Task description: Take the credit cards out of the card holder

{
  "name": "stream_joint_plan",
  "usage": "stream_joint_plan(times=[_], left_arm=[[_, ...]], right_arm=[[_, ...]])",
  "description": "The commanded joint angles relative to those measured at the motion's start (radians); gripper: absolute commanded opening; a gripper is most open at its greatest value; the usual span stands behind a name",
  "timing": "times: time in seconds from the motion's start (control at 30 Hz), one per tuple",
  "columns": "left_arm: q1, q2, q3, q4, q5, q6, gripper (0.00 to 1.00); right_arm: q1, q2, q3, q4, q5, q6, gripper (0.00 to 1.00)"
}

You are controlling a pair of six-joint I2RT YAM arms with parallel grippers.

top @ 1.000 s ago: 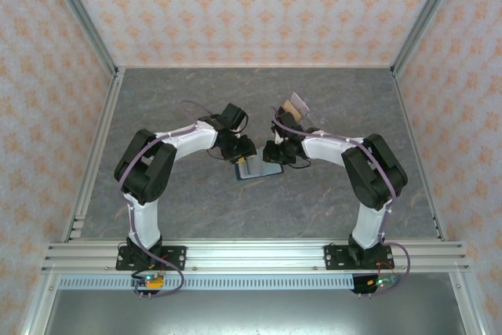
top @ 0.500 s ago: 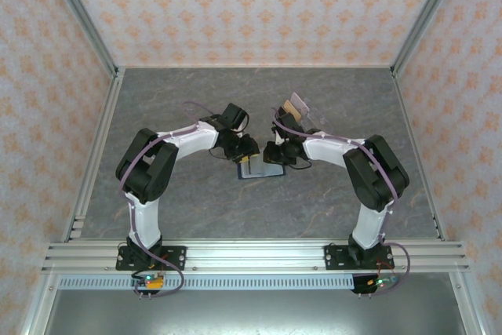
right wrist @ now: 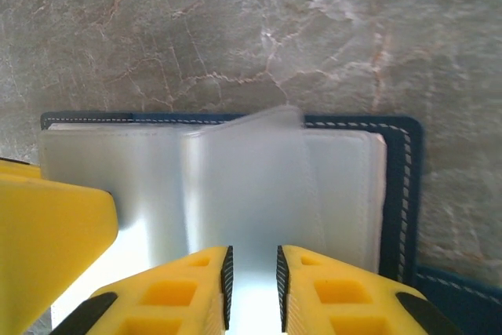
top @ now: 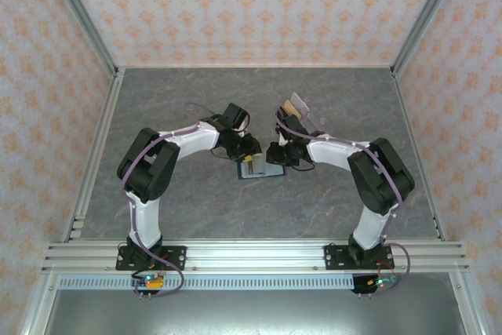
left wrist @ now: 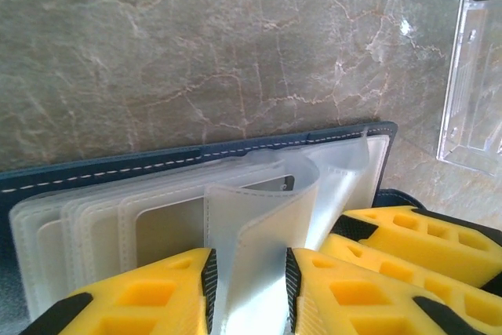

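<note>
The place reads as a robot test cell in a lab. A left arm [top: 149,170] and a right arm [top: 376,174] are bolted to an aluminium rail [top: 251,253]. A grey stone-patterned table [top: 172,100] is boxed in by aluminium posts [top: 82,17] and orange-printed wall panels [top: 251,5].

Lit softly and evenly from above, barely shadowed under the arms. Washed out by glare low on the clear sleeves [right wrist: 243,194], with a small bright glint on the counter [left wrist: 235,52]. Blurred close up on the left pincer [left wrist: 249,280]; sharp farther off.
</note>
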Motion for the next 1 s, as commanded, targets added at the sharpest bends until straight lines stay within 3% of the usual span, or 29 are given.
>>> stream_joint_plan(times=[0.0, 0.33, 0.6, 0.97], left_arm=[[-0.018, 0.019, 0.024, 0.013, 0.019, -0.022, 0.32], [-0.072, 0.041, 0.079, 0.02, 0.013, -0.051, 0.4], [-0.08, 0.031, 0.118, 0.058, 0.032, -0.114, 0.56], [-0.061, 0.019, 0.168, 0.012, 0.004, -0.08, 0.63]], right_arm=[[-0.012, -0.075, -0.039, 0.053, 0.055, 0.027, 0.25], [-0.05, -0.217, -0.134, 0.1, 0.202, 0.074, 0.3], [-0.057, -0.292, -0.181, 0.123, 0.278, 0.09, 0.36], [-0.057, -0.304, -0.195, 0.164, 0.212, 0.07, 0.41]])
